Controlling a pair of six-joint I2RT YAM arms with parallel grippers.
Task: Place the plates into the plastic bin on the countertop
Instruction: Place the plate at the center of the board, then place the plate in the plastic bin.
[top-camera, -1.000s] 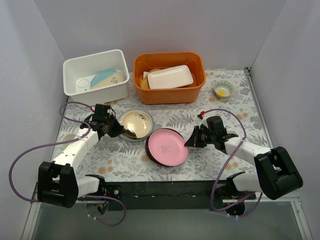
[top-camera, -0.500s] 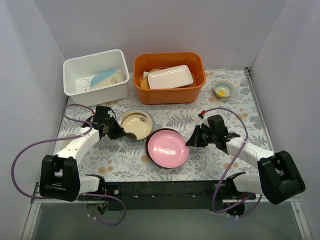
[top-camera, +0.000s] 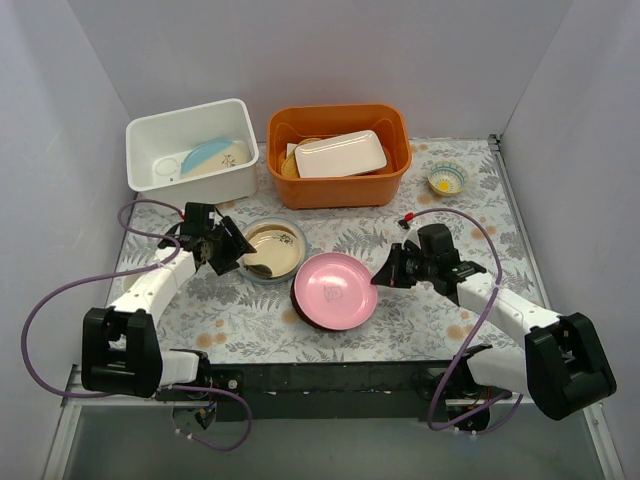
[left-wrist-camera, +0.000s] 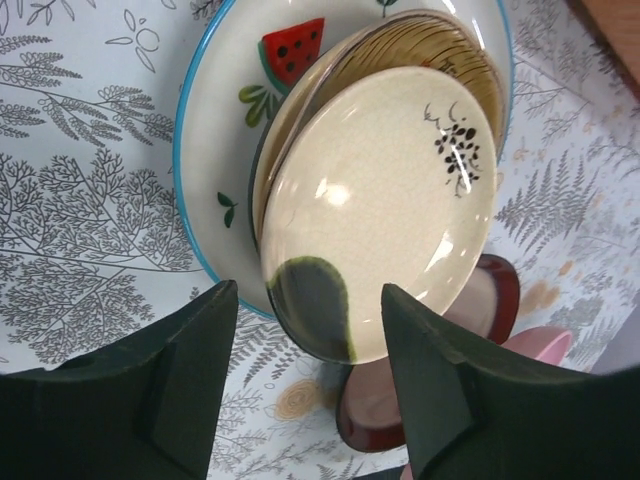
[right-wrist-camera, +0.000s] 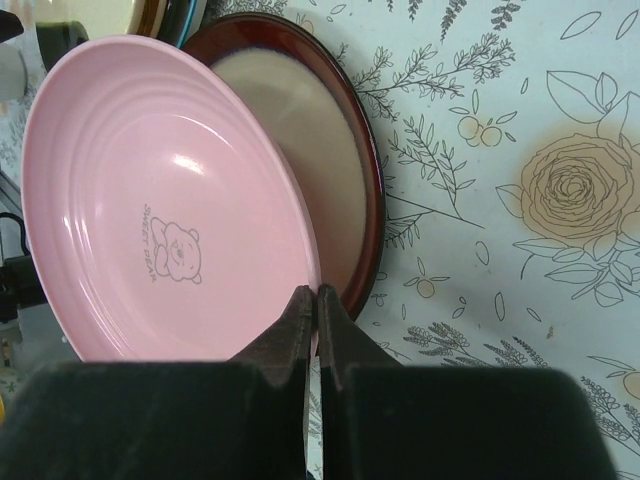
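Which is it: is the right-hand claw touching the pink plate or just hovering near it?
Touching. The right wrist view shows the right gripper pinched shut on the pink plate at its near rim, with no gap.

Dark-rimmed plate (right-wrist-camera: 310, 150) half behind pink plate (right-wrist-camera: 150, 200); watermelon plate (left-wrist-camera: 215, 130) cropped at top.

Tilted pink plate (top-camera: 335, 290) over brown-rimmed plate (right-wrist-camera: 300, 140); blue-cream plate (top-camera: 213, 156) in white bin (top-camera: 150, 135).

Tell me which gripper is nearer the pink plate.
Right. The right gripper pinches the pink plate at its rim. The left gripper stands open at the cream plate, off to the pink plate's left and not touching it.
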